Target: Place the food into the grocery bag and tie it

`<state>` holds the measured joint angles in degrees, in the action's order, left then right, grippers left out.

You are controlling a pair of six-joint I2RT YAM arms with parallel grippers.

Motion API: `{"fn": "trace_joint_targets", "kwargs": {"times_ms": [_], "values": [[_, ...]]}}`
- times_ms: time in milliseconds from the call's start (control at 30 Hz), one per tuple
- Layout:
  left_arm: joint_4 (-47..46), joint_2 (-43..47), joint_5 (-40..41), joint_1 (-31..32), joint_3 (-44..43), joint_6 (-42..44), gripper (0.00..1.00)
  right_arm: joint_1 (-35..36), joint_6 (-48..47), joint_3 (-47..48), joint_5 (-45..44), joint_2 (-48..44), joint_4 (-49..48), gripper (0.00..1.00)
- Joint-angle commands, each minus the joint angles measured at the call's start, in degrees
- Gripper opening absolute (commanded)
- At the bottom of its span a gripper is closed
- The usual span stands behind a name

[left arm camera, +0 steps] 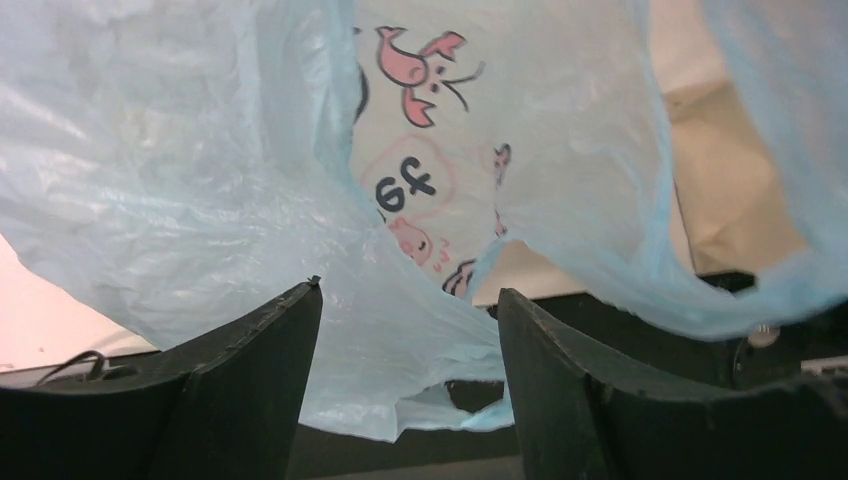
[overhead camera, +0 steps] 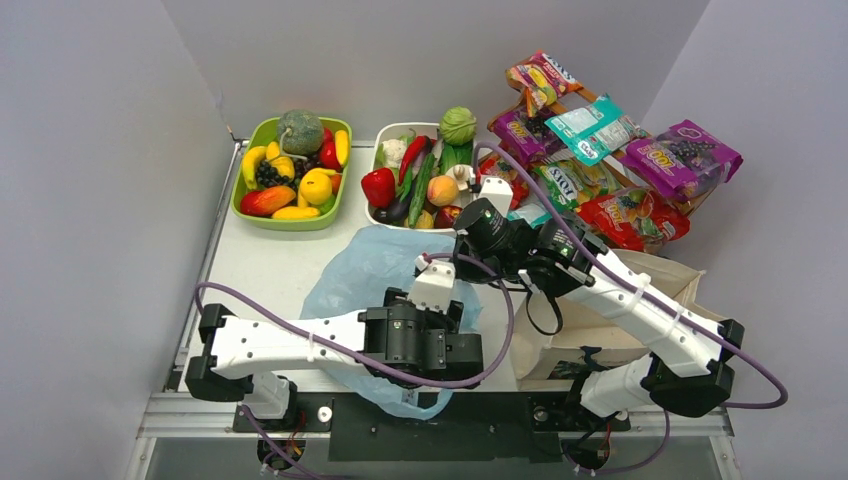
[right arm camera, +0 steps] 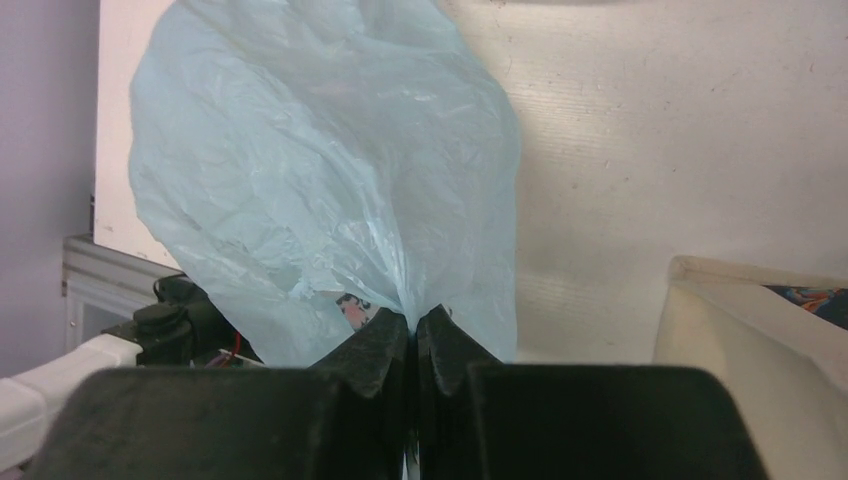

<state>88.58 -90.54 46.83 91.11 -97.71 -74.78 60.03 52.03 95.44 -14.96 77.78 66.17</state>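
The right jaws pinch a fold of the grocery bag (right arm camera: 330,180); the left jaws stand spread, loose film between them. The left should probably close on one layer only.

Top view: bright, even, diffuse light from above; faint soft shadows beneath the arms; small glare spots on the snack packets (overhead camera: 640,170), upper right.
Left wrist view: light glows through the grocery bag (left arm camera: 180,200); cream area at upper right washed out; left gripper (left arm camera: 410,295) dark, underexposed, lower edge.
Right wrist view: bag creases sharp; right gripper (right arm camera: 413,325) black, slightly soft, bottom of frame.
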Motion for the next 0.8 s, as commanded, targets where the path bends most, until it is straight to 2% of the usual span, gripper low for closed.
{"fn": "trace_joint_targets", "kwargs": {"times_ms": [0, 267, 533, 667, 767], "values": [[3.01, 1.89, 5.56, 0.43, 5.37, -14.72, 0.62, 0.36, 3.42, 0.59, -4.18, -2.56, -1.4, 0.0], [3.01, -2.14, 6.73, -1.43, 9.44, -15.63, 0.69, 0.26, 3.55, -1.41, -4.28, -3.99, -1.41, 0.0], [2.62, -5.75, 8.55, -1.11, 10.42, -23.42, 0.86, -0.06, 3.25, -2.98, -4.05, -4.96, -1.77, 0.0], [2.63, -7.73, 9.37, -1.92, 11.36, -25.32, 0.87, -0.24, 3.42, -3.77, -3.96, -5.84, -1.95, 0.0], [2.71, -7.96, 8.51, -2.4, 12.69, -25.39, 0.84, -0.54, 3.51, -4.54, -4.02, -6.82, -1.94, 0.0]]}}
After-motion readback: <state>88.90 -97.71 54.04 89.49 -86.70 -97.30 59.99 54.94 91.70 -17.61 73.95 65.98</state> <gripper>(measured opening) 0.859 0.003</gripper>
